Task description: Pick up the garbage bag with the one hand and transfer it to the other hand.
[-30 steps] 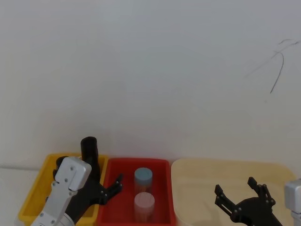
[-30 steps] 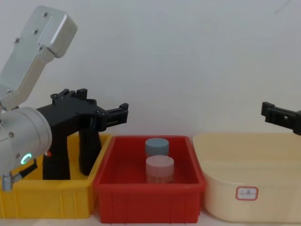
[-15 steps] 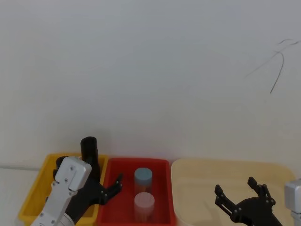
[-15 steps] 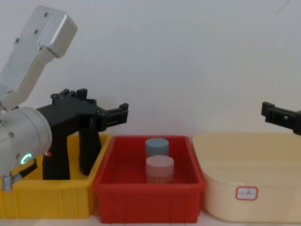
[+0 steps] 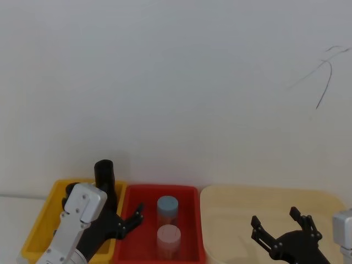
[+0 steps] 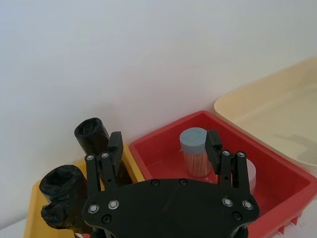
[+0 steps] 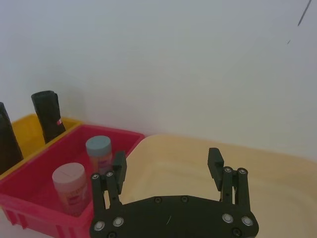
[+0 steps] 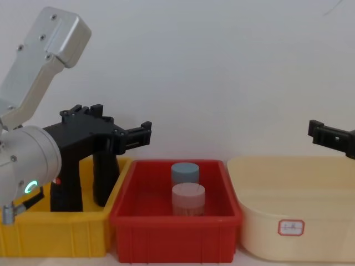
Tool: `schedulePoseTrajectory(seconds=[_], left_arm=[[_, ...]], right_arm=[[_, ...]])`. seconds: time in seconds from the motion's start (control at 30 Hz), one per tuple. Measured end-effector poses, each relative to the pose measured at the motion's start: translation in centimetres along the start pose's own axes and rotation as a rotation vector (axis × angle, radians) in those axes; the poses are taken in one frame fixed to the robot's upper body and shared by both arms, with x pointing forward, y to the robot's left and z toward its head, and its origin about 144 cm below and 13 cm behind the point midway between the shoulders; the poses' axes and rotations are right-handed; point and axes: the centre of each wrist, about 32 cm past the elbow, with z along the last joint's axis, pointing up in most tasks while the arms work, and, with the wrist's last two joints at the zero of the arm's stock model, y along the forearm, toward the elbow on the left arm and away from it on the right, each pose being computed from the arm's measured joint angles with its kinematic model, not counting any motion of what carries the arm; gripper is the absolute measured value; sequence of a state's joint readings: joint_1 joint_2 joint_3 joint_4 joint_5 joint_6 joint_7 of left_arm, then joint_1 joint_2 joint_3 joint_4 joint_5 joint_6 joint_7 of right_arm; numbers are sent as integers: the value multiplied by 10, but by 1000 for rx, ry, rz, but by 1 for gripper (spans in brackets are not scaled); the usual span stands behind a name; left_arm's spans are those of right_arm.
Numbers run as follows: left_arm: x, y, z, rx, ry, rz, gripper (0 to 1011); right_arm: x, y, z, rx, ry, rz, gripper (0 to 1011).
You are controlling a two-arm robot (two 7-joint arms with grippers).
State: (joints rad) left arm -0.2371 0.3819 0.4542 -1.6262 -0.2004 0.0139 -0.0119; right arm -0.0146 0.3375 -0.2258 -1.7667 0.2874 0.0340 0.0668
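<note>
Right wrist view, nearest first: black right gripper (image 7: 167, 159) spread wide and empty, hanging over a pale beige plastic tub (image 7: 277, 163). Equally spread and empty, black long-fingered left gripper (image 6: 164, 144) on a silver arm (image 8: 28, 160) with a green ring light (image 8: 30, 187), poised over the shared edge of a red plastic bin (image 7: 42, 166) and a yellow plastic bin (image 7: 27, 134). Inside the red bin, a pink-lidded jar (image 7: 69, 186) in front of a blue-lidded jar (image 7: 98, 148). Farthest back, upright in the yellow bin's rear corner next to the red bin: matte black, tightly rolled garbage bag (image 7: 46, 111) with a small red spot on its side, a second similar black roll (image 7: 5, 141) standing nearer. One left finger close alongside the bag's upper part; contact impossible to judge. Probably light, springy rather than rigid, smooth enough to slip: best pinched firmly across the middle, leaving one end free for the right gripper.
</note>
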Motion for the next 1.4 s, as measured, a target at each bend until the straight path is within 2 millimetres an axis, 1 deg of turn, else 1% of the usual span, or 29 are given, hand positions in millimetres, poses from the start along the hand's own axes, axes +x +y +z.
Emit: schedulePoseTrajectory(seconds=[0.2,0.37,0.6,0.7,0.9,1.1,1.23,1.4], left_arm=[[2,2,0,7,5,-8,1002],[8,8,0,18,14,-16,1002],[25,24,-5,40,29,-17,1002],[37,34,-7,54,40,-12,1001],[54,44,-10,79,62,3,1002],[64,47,-12,103,83,16,1002],[72,44,-14,122,99,26,1002],[76,39,-16,139,113,35,1002]], right_arm=[[0,0,0,0,0,0,1001],[0,0,0,0,0,0,1001],[0,0,0,0,0,0,1001],[0,0,0,0,0,0,1001],[0,0,0,0,0,0,1001],[0,0,0,0,0,0,1002],[0,0,0,0,0,0,1002],[0,0,0,0,0,0,1001]])
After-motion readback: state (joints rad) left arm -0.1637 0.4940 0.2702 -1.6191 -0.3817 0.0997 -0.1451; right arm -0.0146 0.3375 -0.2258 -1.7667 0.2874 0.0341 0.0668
